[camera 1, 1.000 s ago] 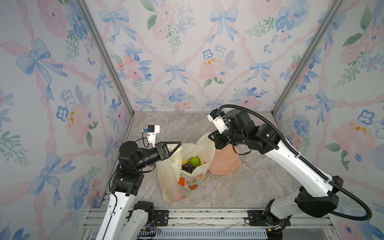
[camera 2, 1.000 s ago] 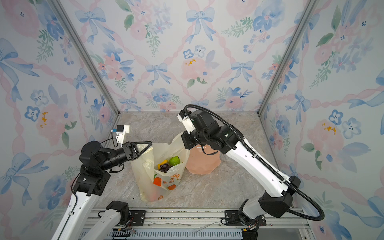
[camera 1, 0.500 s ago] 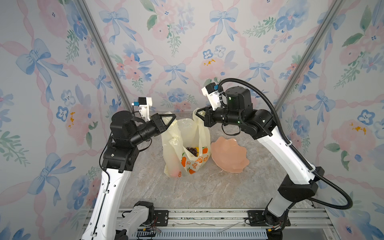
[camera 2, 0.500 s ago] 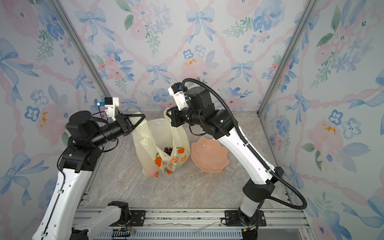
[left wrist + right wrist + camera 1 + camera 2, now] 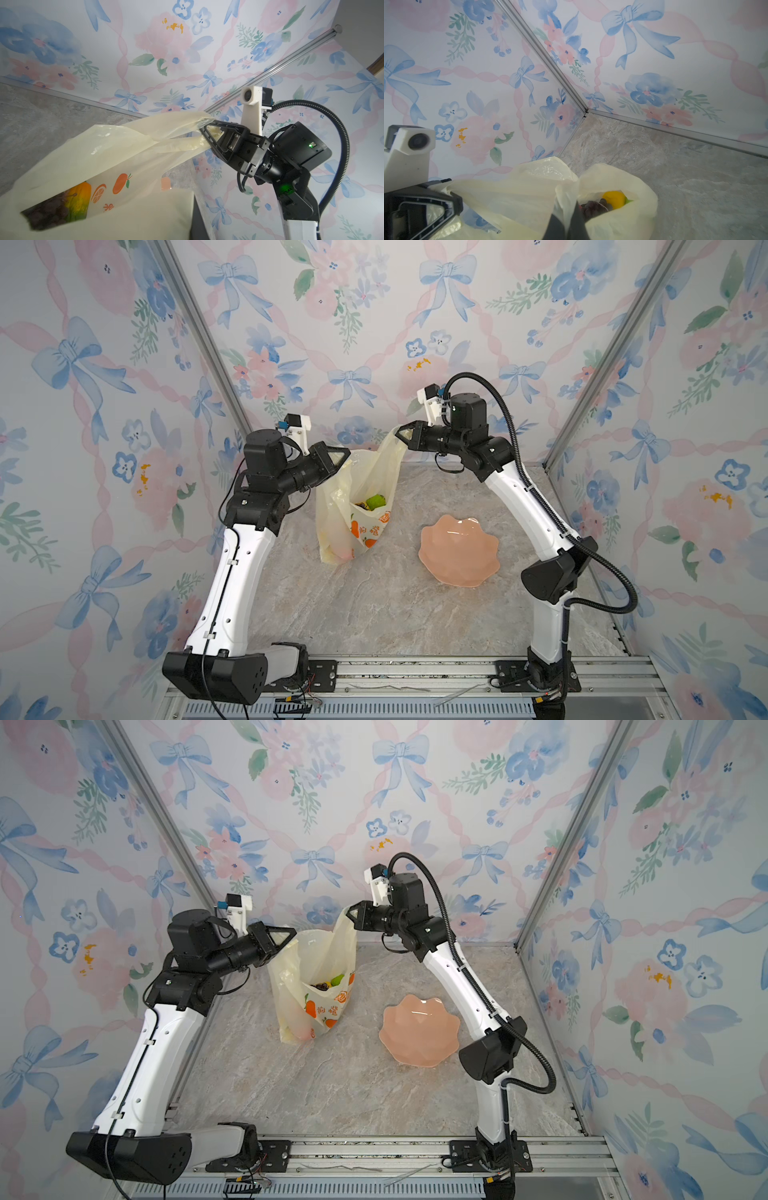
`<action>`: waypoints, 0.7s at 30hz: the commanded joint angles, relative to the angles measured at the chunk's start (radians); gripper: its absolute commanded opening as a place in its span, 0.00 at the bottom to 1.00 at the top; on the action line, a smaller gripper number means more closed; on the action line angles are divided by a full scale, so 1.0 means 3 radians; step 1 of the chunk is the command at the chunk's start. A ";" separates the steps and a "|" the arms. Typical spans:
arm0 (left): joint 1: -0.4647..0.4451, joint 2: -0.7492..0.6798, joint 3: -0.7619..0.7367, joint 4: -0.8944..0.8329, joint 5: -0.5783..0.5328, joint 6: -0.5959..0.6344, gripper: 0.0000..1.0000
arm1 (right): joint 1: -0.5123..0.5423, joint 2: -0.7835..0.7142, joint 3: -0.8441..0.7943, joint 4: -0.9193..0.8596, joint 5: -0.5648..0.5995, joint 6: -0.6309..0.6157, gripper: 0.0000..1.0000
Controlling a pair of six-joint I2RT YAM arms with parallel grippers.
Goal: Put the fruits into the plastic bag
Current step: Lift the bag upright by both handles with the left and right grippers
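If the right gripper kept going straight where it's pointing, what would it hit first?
The right gripper would first push into the plastic bag it pinches, then probably the left gripper; depth is unclear.

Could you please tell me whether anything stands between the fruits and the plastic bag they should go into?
Nothing visible does: the fruits already lie inside the bag, which the left end effector and right end effector hold up by its handles.
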 commanded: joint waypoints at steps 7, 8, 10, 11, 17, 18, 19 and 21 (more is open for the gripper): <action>-0.0139 0.0238 0.0055 0.0243 -0.0037 0.0138 0.00 | -0.0248 -0.0102 0.0075 0.0426 -0.0305 0.0267 0.00; -0.0165 0.0236 0.0009 0.0256 -0.0047 0.0144 0.00 | -0.0250 -0.0151 -0.0042 0.0450 -0.0321 0.0263 0.00; -0.0236 0.0200 -0.0126 0.0331 -0.0065 0.0135 0.00 | -0.0251 -0.0280 -0.0317 0.0516 -0.0330 0.0252 0.00; -0.0267 0.0189 -0.0179 0.0371 -0.0063 0.0118 0.00 | -0.0256 -0.0336 -0.0422 0.0548 -0.0327 0.0252 0.00; -0.0528 0.0252 -0.0255 0.0423 -0.0116 0.0134 0.00 | -0.0251 -0.0599 -0.0861 0.0686 -0.0331 0.0252 0.00; -0.0561 0.0270 -0.0258 0.0423 -0.0136 0.0131 0.00 | -0.0251 -0.0590 -0.0882 0.0644 -0.0346 0.0238 0.00; -0.0587 0.0285 -0.0271 0.0423 -0.0150 0.0133 0.00 | -0.0251 -0.0587 -0.0911 0.0618 -0.0361 0.0231 0.00; -0.0626 0.0299 -0.0294 0.0421 -0.0178 0.0128 0.00 | -0.0249 -0.0594 -0.0999 0.0617 -0.0395 0.0241 0.00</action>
